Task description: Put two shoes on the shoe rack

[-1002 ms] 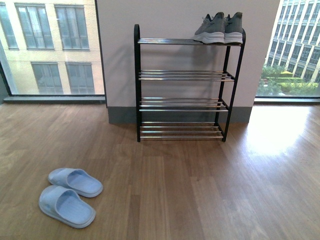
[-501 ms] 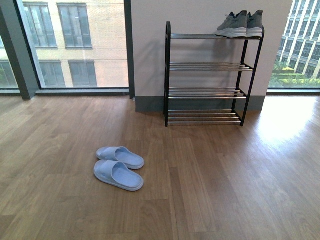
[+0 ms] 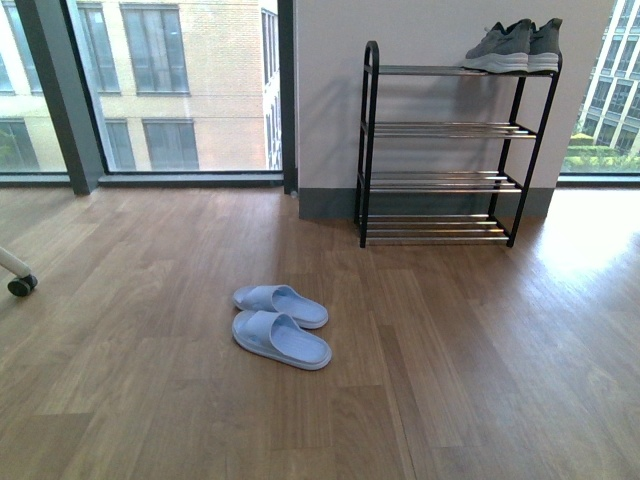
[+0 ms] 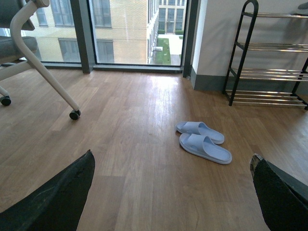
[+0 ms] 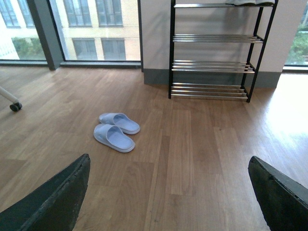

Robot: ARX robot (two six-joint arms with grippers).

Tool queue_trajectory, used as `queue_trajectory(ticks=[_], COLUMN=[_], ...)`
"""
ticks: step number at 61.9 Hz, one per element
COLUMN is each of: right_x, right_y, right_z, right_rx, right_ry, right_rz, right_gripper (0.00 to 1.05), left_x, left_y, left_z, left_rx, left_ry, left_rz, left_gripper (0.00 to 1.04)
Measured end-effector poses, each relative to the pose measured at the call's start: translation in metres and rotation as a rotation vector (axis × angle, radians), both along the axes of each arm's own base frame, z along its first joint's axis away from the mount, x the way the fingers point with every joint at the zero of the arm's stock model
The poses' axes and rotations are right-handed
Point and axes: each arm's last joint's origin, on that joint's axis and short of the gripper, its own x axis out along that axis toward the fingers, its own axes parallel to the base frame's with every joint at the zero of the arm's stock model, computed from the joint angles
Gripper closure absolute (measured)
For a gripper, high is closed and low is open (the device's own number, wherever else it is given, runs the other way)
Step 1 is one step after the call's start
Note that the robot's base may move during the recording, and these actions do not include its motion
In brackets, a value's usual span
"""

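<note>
Lying side by side on the wood-plank floor (image 3: 480, 380), the pair of pale blue foam slides (image 3: 281, 325) touch along their inner edges, a little toward 7 o'clock of the front view's centre. The four-tier shoe rack with a black metal frame and thin chrome-rod shelves (image 3: 371, 140) stands against the pale wall at about 1 o'clock from the slides, well apart from them. On its top shelf, at the 3 o'clock end, sits the pair of grey knit sneakers with thick white soles (image 3: 515, 48), the two shoes pressed together.

The left gripper (image 4: 172, 158) shows in its own wrist camera as two dark fingers (image 4: 62, 197) spread wide apart, clamped on nothing. The slides (image 4: 203, 142) lie on the floor out beyond the fingertips, well apart from them, with the rack (image 4: 240, 53) farther off still.

The right gripper (image 5: 168, 161) likewise has its dark fingers (image 5: 57, 197) held wide, gripping nothing. The slides (image 5: 118, 131) rest well ahead of it, and the rack (image 5: 172, 53) stands beyond.

A white chair leg with a black caster (image 3: 20, 285) enters at the front view's 9 o'clock edge.
</note>
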Motion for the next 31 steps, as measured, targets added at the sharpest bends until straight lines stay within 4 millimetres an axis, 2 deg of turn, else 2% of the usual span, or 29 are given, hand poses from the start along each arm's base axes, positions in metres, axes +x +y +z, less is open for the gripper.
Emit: queue_trajectory(ticks=[31], right_x=[0.0000], right_y=[-0.0001], right_z=[0.0000], right_rx=[0.000], right_ry=[0.000], right_rz=[-0.004], right_gripper=[0.09], left_x=[0.0000], left_y=[0.0000], left_z=[0.0000], left_rx=[0.000], left_ry=[0.000], left_rz=[-0.002], left_gripper=[0.09])
